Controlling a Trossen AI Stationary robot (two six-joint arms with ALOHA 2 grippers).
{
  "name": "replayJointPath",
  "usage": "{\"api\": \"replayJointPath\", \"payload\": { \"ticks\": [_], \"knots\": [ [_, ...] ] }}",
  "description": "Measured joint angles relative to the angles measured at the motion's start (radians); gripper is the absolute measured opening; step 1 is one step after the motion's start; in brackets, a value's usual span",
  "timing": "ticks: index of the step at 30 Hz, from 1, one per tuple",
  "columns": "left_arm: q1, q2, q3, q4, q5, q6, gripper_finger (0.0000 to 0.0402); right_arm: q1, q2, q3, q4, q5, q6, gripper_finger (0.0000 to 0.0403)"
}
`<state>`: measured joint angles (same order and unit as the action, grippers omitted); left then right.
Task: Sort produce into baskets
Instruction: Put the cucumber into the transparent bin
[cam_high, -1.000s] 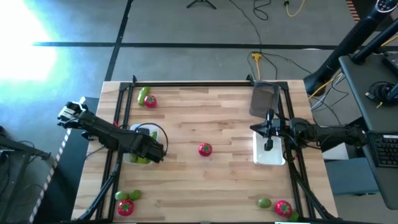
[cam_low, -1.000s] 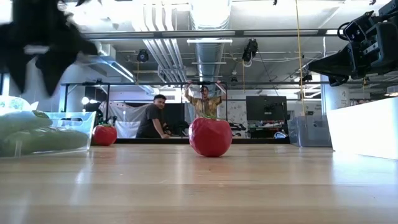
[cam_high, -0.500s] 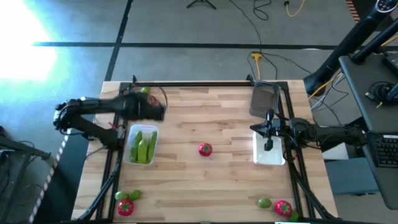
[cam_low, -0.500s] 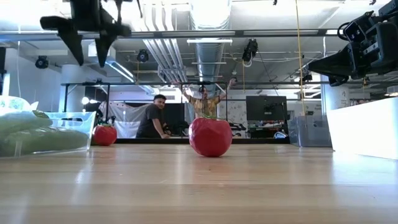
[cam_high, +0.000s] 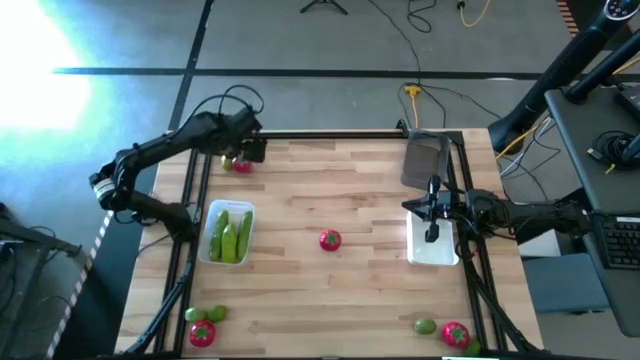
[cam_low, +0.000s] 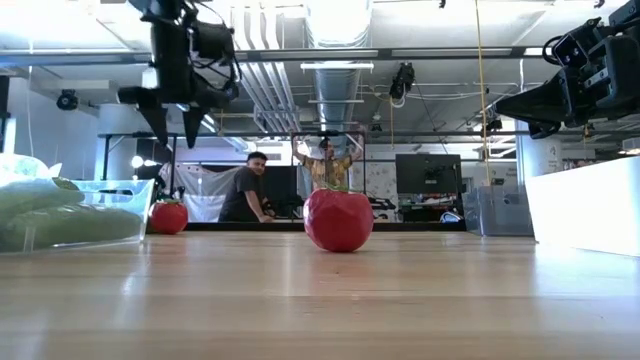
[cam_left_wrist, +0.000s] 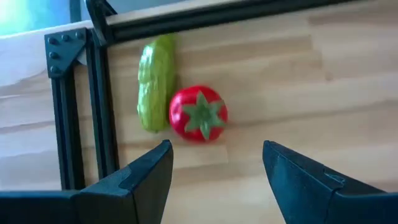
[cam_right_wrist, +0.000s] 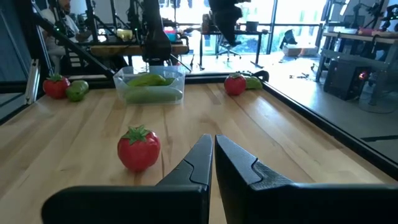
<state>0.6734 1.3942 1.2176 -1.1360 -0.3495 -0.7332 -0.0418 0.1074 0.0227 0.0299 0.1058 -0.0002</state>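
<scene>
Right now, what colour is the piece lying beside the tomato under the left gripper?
Green, a cucumber; left wrist view.

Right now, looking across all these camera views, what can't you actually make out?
- Bottom-right corner, high view: a green piece beside the tomato is cut off by the picture edge and frame.
- White basket: the right gripper covers part of it in the high view; the low view shows only its wall, so its contents stay unseen.
- Grey basket: too dark to read its contents.
- Cucumber in the back-left corner: the left gripper partly hides it in the high view.
</scene>
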Motion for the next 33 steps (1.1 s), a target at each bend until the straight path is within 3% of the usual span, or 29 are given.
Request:
{"api": "replayJointPath", "payload": {
  "ticks": [4, 10, 15, 24, 33],
  "knots": [
    [0.098, 0.073, 0.042, 0.007, 0.004, 0.045, 0.0231, 0.0, 0.0, 0.0, 0.0, 0.0, 0.0, 0.0013],
    [0.249, 0.205, 0.115, -0.034, 0.134, 0.158, 0.0231, 0.0, 0.0, 0.0, 0.0, 0.0, 0.0, 0.0013],
    [0.332, 0.325, 0.164, -0.069, 0.138, 0.221, 0.0231, 0.0, 0.0, 0.0, 0.0, 0.0, 0.0, 0.0013],
    [0.401, 0.489, 0.251, -0.068, 0.207, 0.281, 0.0231, 0.0, 0.0, 0.0, 0.0, 0.0, 0.0, 0.0013],
    [0.442, 0.599, 0.263, -0.086, 0.205, 0.302, 0.0231, 0.0, 0.0, 0.0, 0.0, 0.0, 0.0, 0.0013]
  ]
}}
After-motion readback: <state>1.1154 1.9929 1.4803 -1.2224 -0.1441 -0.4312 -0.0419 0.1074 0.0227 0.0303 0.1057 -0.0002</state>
